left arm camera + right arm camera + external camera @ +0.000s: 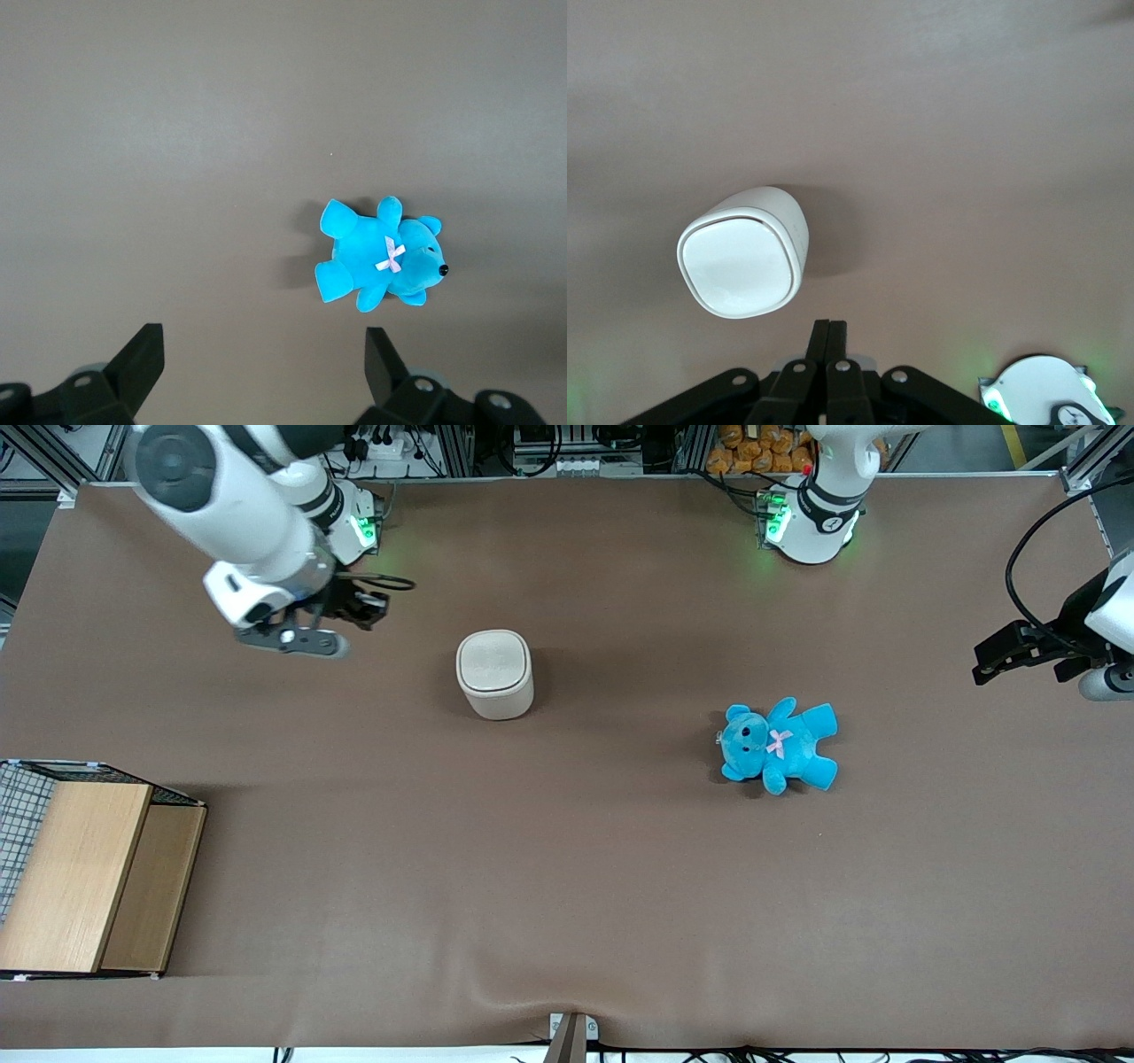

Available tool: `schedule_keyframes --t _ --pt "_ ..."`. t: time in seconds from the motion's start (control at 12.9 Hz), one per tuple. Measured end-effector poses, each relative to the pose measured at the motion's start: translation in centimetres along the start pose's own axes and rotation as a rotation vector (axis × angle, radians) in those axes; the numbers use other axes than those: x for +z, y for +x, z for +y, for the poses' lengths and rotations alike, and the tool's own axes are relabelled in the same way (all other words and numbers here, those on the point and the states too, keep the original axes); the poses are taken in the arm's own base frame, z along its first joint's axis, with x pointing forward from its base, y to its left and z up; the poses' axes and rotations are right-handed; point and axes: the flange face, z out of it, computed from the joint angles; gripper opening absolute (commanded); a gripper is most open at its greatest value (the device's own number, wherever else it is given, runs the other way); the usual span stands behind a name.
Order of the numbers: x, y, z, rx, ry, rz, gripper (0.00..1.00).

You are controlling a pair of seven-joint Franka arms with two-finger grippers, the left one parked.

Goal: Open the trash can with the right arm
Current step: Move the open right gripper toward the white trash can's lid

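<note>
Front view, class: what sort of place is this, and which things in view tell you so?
Probably a robotics lab. A brown table framed by aluminium rails, a white arm with its shut tool above the table beside the bin, and test props such as a blue teddy.

The right arm (pixel 239 487) runs off the front view's edge; the wooden box (pixel 80 877) is cropped there too, its wire mesh (pixel 22 815) partly cut away.

You get soft, even overhead light. The cream-white plastic trash can (pixel 494 673) casts a faint shadow. The black gripper (pixel 306 640) hovers closed near it, toward the working arm's end.
</note>
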Motion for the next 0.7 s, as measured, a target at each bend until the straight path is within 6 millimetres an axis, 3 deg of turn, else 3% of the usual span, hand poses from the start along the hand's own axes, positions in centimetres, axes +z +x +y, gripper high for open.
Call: schedule_keyframes --t 0.31,0.7 --pt "5.7 -1.5 -2.6 0.024 0.004 0.043 0.0" --pt "11.1 -3.6 -4.4 0.039 0.015 0.088 0.0"
